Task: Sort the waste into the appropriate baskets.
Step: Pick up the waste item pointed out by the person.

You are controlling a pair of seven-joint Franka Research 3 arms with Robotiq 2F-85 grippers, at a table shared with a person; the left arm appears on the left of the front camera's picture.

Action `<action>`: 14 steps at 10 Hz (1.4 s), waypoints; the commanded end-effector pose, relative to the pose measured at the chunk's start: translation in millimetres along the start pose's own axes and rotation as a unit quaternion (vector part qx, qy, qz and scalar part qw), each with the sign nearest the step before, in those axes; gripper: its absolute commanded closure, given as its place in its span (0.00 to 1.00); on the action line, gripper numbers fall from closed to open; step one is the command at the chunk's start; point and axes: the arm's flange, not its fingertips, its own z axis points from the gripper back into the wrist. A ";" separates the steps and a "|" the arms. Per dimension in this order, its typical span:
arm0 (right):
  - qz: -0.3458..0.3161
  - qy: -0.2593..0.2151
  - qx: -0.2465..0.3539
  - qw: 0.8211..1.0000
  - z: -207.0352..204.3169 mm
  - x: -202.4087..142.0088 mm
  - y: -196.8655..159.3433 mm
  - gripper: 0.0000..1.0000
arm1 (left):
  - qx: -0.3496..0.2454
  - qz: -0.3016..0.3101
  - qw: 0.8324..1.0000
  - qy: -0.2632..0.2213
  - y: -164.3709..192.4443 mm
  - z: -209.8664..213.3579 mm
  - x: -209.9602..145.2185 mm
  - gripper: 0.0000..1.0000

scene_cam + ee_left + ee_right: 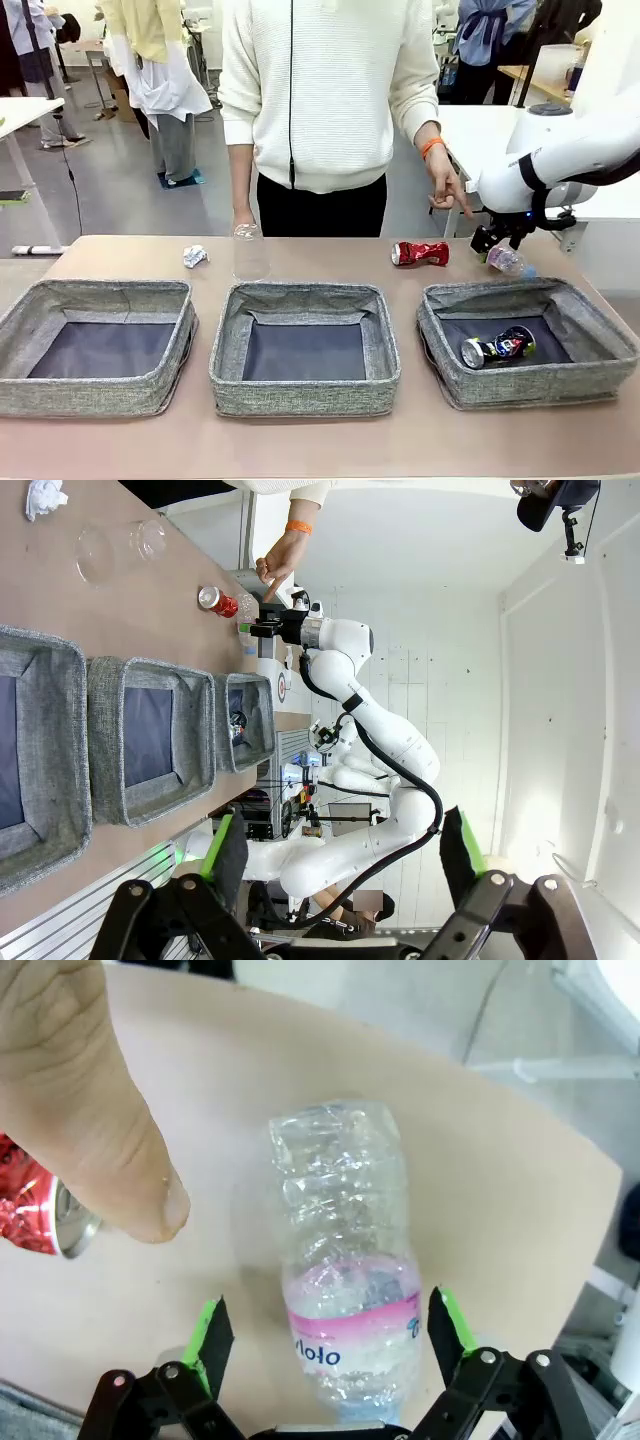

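Three grey baskets stand in a row: left (pixel 90 395), middle (pixel 300 395) and right (pixel 545 385). A crushed dark blue-silver can (pixel 497 347) lies in the right one. Behind them on the table are a white paper ball (pixel 195 256), a clear plastic cup (pixel 250 252), a crushed red can (pixel 420 253) and a clear plastic bottle (pixel 507 260). My right gripper (pixel 330 1340) is open, low over the bottle (pixel 345 1260), with one finger on each side of it. My left gripper (pixel 340 855) is open and holds nothing, off to the side of the table.
A person stands at the far side. One hand (pixel 448 185) points down beside my right gripper, and its finger (pixel 100 1110) is close to the bottle and the red can (pixel 30 1210). The table's right edge is near the bottle.
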 end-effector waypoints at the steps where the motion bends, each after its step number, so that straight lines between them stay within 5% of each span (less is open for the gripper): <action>1: 0.011 -0.003 0.021 1.000 2.0 3.8 -3.6 0.00 | -0.009 -0.004 1.000 0.000 -2.3 -1.3 -1.9 0.00; 2: 0.003 0.008 0.014 1.000 0.8 4.3 -2.8 0.00 | -0.009 -0.004 1.000 0.000 -2.3 -1.3 -1.9 0.00; 5: 0.023 0.014 0.013 1.000 0.2 3.4 -0.4 0.85 | -0.009 -0.004 1.000 0.000 -2.3 -1.3 -1.9 0.00; 6: 0.024 0.019 0.012 0.999 -0.1 3.3 0.1 1.00 | -0.009 -0.004 1.000 0.000 -2.3 -1.3 -1.9 0.00; 14: 0.004 0.015 0.017 1.000 -0.4 3.9 -3.1 1.00 | -0.009 -0.004 1.000 0.000 -2.3 -1.3 -1.9 0.00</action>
